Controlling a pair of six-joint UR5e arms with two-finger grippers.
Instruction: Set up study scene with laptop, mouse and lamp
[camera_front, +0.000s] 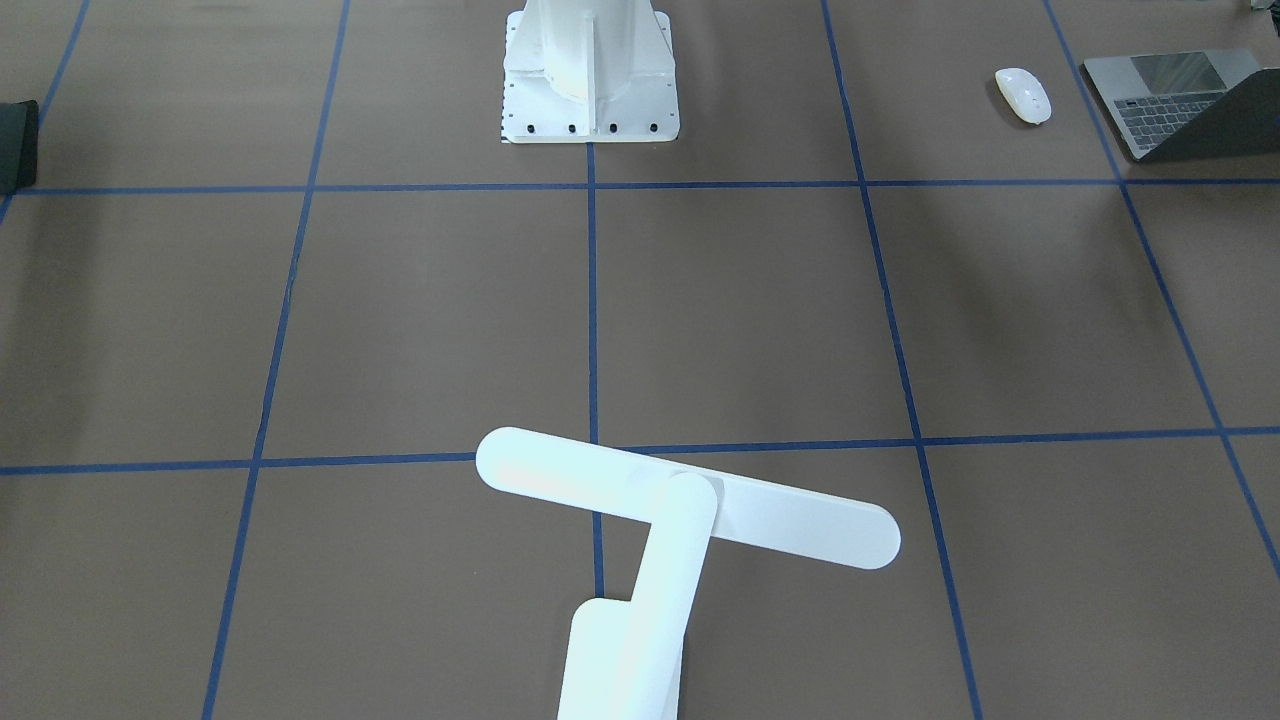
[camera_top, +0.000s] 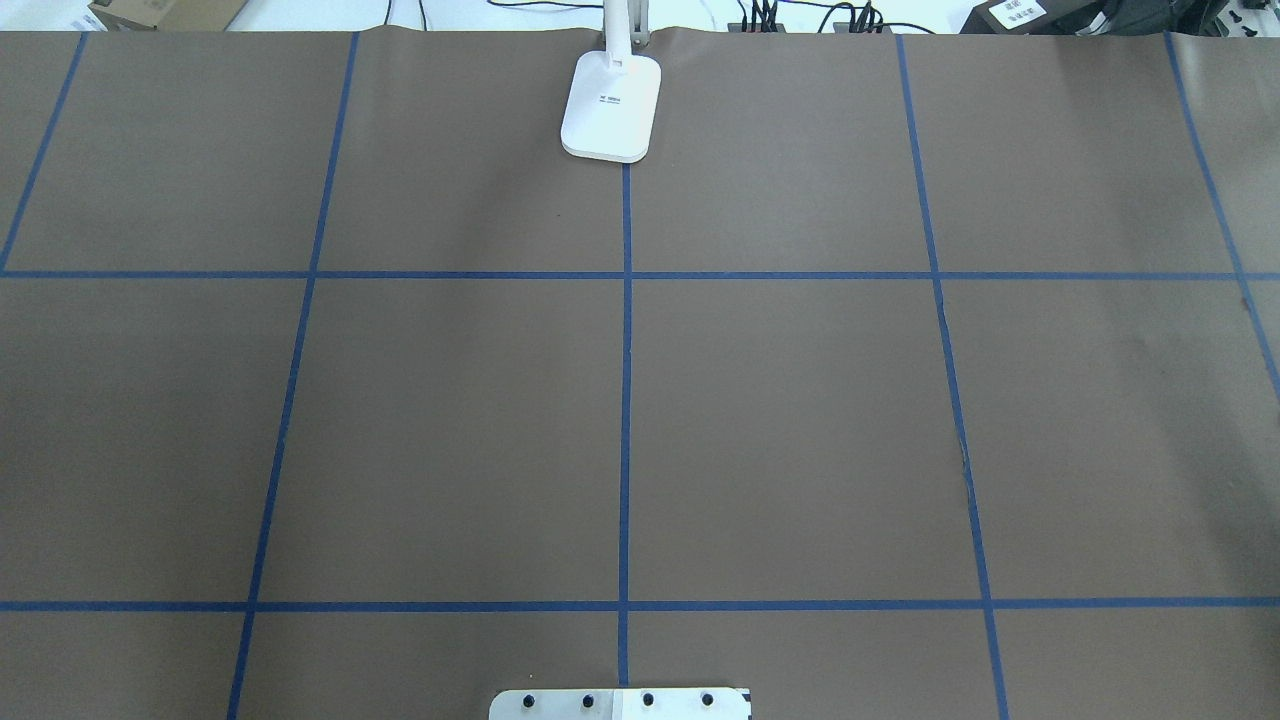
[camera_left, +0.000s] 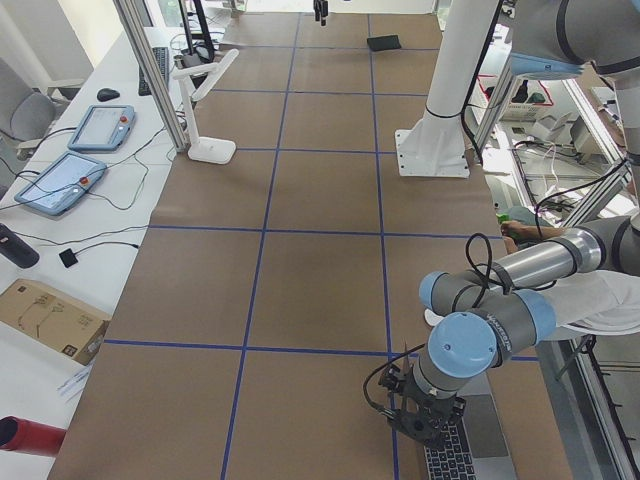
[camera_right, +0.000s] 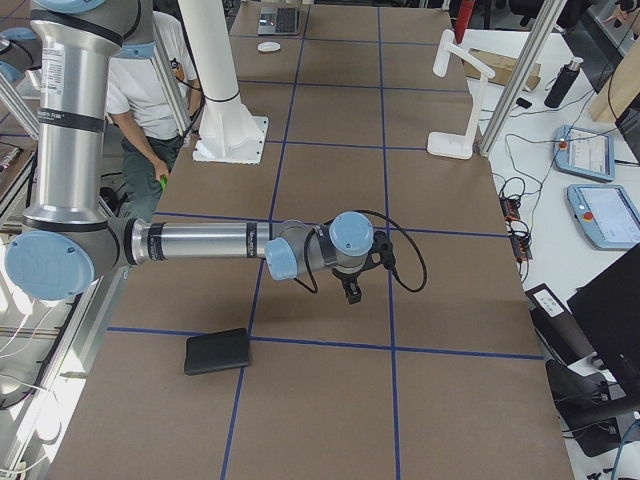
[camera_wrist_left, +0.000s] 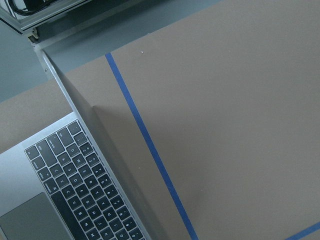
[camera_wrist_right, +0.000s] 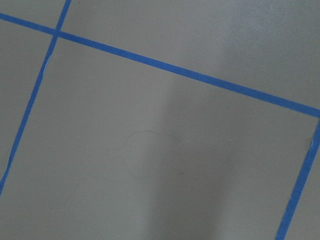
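A small dark label (camera_top: 610, 98) on the foot of the white lamp (camera_top: 612, 125) is too fine to read, unlike the white legends on the black keys (camera_wrist_left: 85, 185) of the open grey laptop (camera_front: 1165, 100). The lamp stands at the middle of the table's (camera_top: 800, 400) far edge, across from the robot's pedestal (camera_front: 590, 85). The laptop sits at the robot's left end of the table, the white mouse (camera_front: 1023, 95) just beside it on the pedestal side. The left gripper (camera_left: 421, 425) hangs over the laptop's keyboard, and the right gripper (camera_right: 351, 292) hangs low over bare brown table near a flat black mat (camera_right: 217, 351). Both grippers' jaws are parted, and neither is seen holding anything.
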